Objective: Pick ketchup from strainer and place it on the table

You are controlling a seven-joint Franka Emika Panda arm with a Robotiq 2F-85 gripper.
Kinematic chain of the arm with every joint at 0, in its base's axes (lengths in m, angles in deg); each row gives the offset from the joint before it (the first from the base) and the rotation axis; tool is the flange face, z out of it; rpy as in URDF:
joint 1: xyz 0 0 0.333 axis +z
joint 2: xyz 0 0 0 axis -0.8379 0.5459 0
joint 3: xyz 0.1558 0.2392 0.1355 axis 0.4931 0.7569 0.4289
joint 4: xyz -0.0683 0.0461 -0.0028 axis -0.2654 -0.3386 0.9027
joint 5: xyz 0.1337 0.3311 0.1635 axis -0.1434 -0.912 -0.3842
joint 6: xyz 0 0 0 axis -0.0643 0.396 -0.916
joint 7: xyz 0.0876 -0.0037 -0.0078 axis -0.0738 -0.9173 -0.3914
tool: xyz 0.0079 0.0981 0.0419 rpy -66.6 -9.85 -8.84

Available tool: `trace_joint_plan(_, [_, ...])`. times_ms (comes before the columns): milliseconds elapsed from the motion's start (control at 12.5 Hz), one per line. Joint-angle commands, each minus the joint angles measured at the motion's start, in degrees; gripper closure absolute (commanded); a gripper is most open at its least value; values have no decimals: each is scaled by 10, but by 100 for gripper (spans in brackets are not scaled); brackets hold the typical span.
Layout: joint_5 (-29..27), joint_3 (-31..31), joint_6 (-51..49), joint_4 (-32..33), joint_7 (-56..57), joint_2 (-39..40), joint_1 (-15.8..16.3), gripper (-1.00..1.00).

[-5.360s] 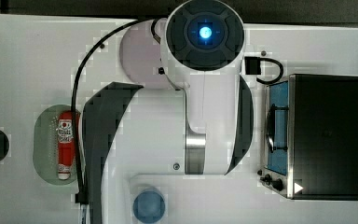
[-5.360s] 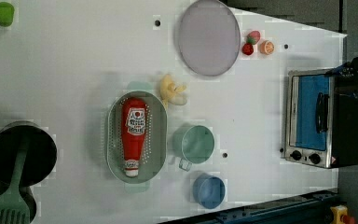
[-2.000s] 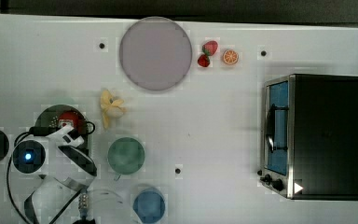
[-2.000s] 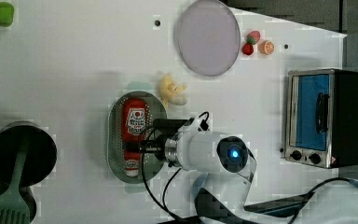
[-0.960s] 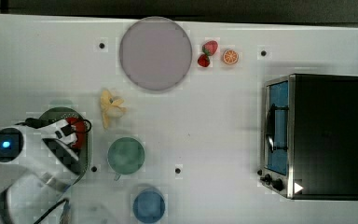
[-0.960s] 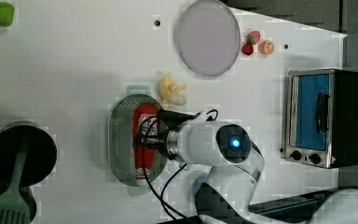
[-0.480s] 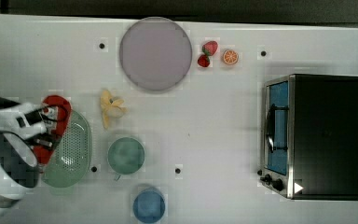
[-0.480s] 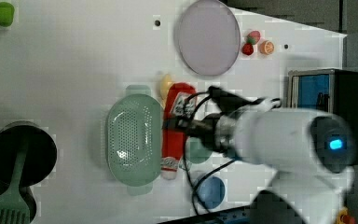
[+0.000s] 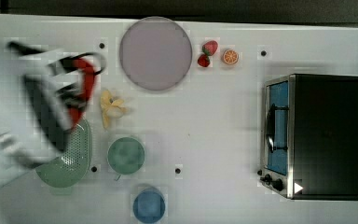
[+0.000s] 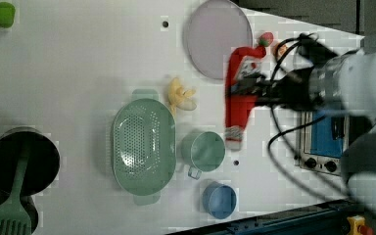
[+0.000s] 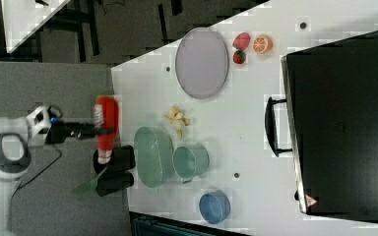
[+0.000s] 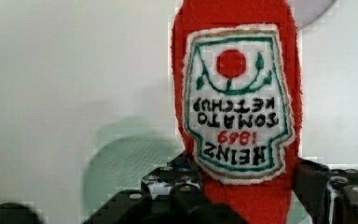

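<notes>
The ketchup (image 10: 239, 98) was held clamped in the gripper (image 10: 269, 90), lifted clear of the strainer (image 10: 143, 145), which lay empty. In the left view the bottle was seen hanging well to the strainer's right, near the green cup (image 10: 204, 151) and the purple plate (image 10: 219, 38). A bare patch of the table (image 10: 78, 58) was judged to be needed for the placing, well apart from the cup, plate and banana peel (image 10: 181, 95). The bottle would best be lowered slowly until it rested, and only then released, so that rolling was avoided.
</notes>
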Motion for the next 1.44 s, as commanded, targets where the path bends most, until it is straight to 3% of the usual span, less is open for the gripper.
trace_joint_plan(80, [1, -72, 3, 2, 187, 16, -61, -16])
trace_joint_plan(320, [1, -149, 31, 15, 273, 16, -68, -16])
trace_joint_plan(640, [1, -210, 114, 75, 287, 16, -69, -16])
trace_joint_plan(1200, [0, -230, 282, 252, 285, 19, -69, -16])
trace_joint_plan(1440, [0, -230, 327, 283, 283, 49, -69, -16])
